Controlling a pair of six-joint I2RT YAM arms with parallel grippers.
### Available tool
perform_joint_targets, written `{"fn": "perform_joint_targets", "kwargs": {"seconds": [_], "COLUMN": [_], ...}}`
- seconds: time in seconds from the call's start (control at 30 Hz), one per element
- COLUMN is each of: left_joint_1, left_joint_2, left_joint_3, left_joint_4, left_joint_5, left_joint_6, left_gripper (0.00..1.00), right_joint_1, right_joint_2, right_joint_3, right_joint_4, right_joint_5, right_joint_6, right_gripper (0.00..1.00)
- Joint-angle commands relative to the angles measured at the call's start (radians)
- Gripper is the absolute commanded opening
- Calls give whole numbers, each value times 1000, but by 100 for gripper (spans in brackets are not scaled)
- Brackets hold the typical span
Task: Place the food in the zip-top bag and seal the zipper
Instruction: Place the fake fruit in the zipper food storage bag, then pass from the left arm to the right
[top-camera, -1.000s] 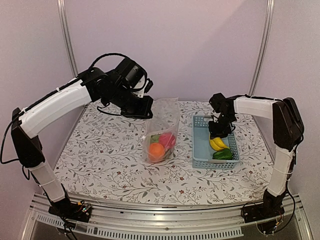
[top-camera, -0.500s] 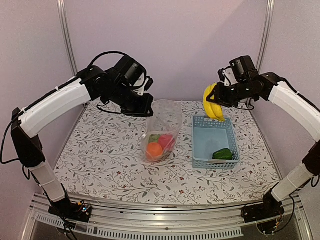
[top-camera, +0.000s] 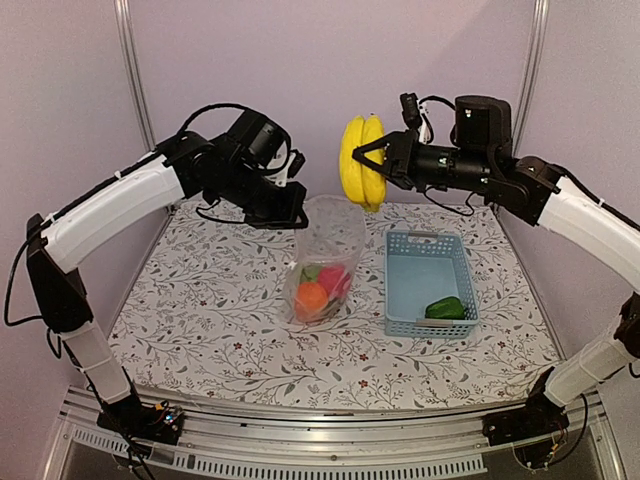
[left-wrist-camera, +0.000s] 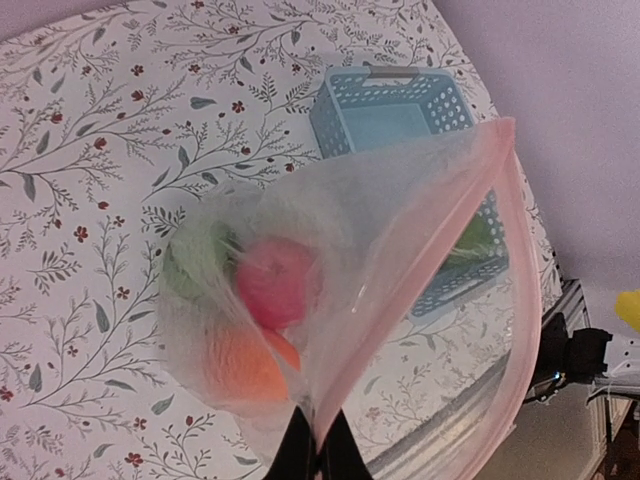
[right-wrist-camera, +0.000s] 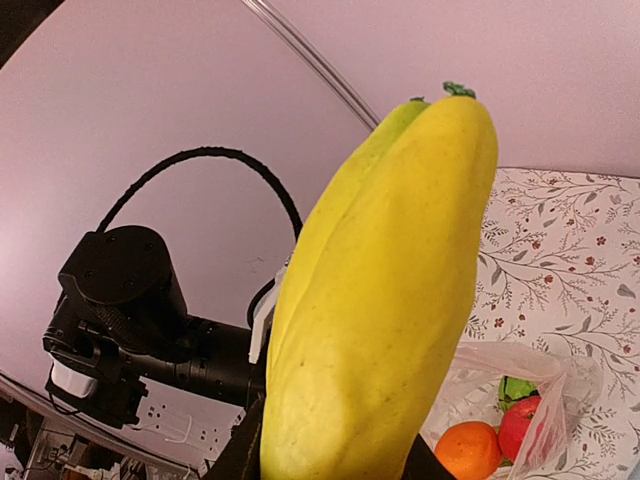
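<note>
The right hand (top-camera: 374, 166), clamped on the bananas (top-camera: 358, 162), has risen out of the blue basket (top-camera: 425, 238) at lower right of the top view, where only a green piece (top-camera: 443, 307) remains. Left of the basket on the worktop (top-camera: 200, 320), the zip-top bag (top-camera: 335, 235) holds orange, red and green food (top-camera: 315, 295). The left hand (top-camera: 297, 217) stays pinched shut on its mouth edge, holding it up. The bananas now hang at upper centre, just above and right of that mouth, so dropping them in looks next.
</note>
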Motion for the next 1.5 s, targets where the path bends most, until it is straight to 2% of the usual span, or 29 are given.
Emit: {"fn": "perform_joint_targets", "kwargs": {"seconds": [0.0, 0.1, 0.2, 0.4, 0.47, 0.57, 0.67, 0.83, 0.9, 1.03, 1.2, 1.27, 1.33, 1.47], "left_joint_1": [23, 33, 42, 56, 60, 65, 68, 73, 73, 73, 72, 72, 70, 65], "left_joint_2": [18, 9, -3, -22, -27, -36, -38, -37, -40, -54, -59, -59, -57, -57], "left_joint_3": [23, 13, -5, -26, -34, -51, -53, -54, -54, -57, -52, -55, -55, -46], "left_joint_4": [37, 38, 46, 51, 56, 70, 74, 82, 90, 115, 119, 119, 117, 88], "left_joint_5": [25, 28, 36, 35, 36, 39, 41, 47, 50, 63, 76, 93, 116, 120], "left_joint_6": [-19, -26, -33, -37, -38, -43, -42, -37, -35, -31, -16, -11, -4, -4], "left_gripper": [0, 0, 0, 0, 0, 0, 0, 0, 0, 0, 0, 0, 5, 25], "right_joint_1": [46, 66, 75, 79, 79, 80, 80, 79, 79, 83, 90, 92, 92, 92], "right_joint_2": [47, 73, 99, 119, 109, 80, 57, 42, 40, 77, 216, 246, 266, 322], "right_joint_3": [-50, -88, -124, -137, -125, -98, -55, 12, 22, 71, 180, 203, 227, 327], "right_joint_4": [243, 336, 372, 310, 276, 189, 77, -193, -269, -400, -553, -571, -582, -646], "right_joint_5": [-25, -31, -39, -31, -13, 30, 97, 317, 361, 312, 262, 262, 277, 309], "right_joint_6": [26, 32, 33, 3, -29, -73, -104, -107, -101, -69, -28, -14, -4, 3], "right_gripper": [5, 5, 12, 54, 62, 68, 67, 61, 61, 61, 58, 50, 40, 6]}}
